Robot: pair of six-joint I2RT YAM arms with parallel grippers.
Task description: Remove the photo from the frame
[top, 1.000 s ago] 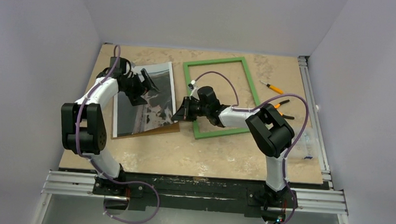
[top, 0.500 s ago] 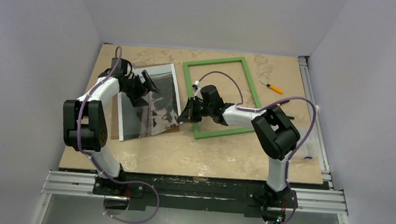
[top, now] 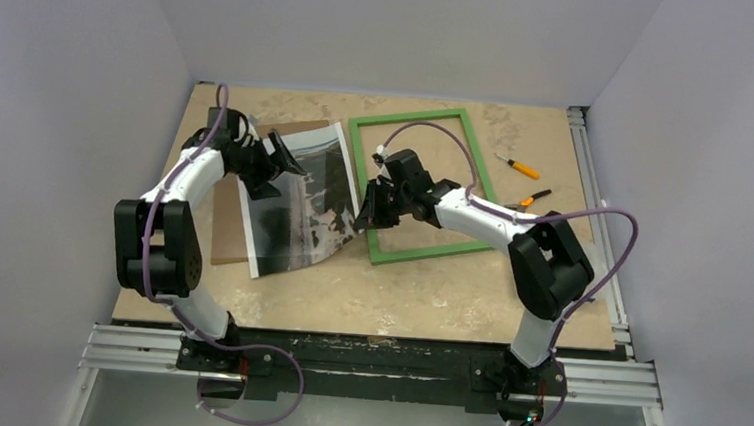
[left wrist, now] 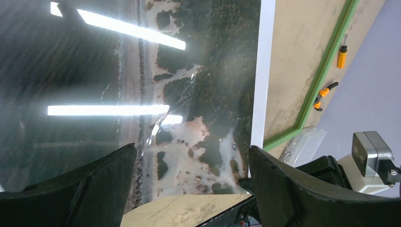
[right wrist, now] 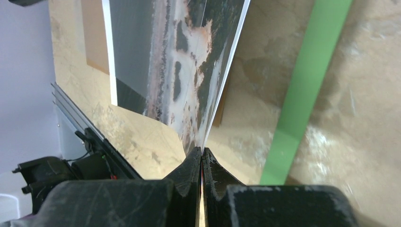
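My R gripper point(right wrist: 202, 158) is pinched tight on the photo point(top: 299, 203), right at its near-right corner, w/ both fingertips pressed together on the thin edge. That corner is lifted off the table point(top: 397, 295), so the print bows up on the right side, and there's a lot of glare from the lights across it. My L gripper point(top: 281, 161) is over the far-left part of the photo w/ fingers point(left wrist: 80, 189) spread wide. From the L wrist cam the print fills the whole gap between them, but I can't tell if either finger is actually touching it. The photo is fully outside the frame point(top: 410, 116), just to the left of it, pic side up w/ the white margin showing. A brown board point(top: 227, 228) lies flat on the table under the photo's left half and pokes out past its left edge. The frame lies flat, green side up, w/ bare tabletop showing through the middle, and my R arm reaches across it from the right. Off to the right of the frame there's an orange screwdriver point(top: 517, 167) and orange-handled pliers point(top: 532, 197), both well apart from the photo. The L wrist cam also catches a clear plastic box point(left wrist: 302, 142) past the frame's corner.
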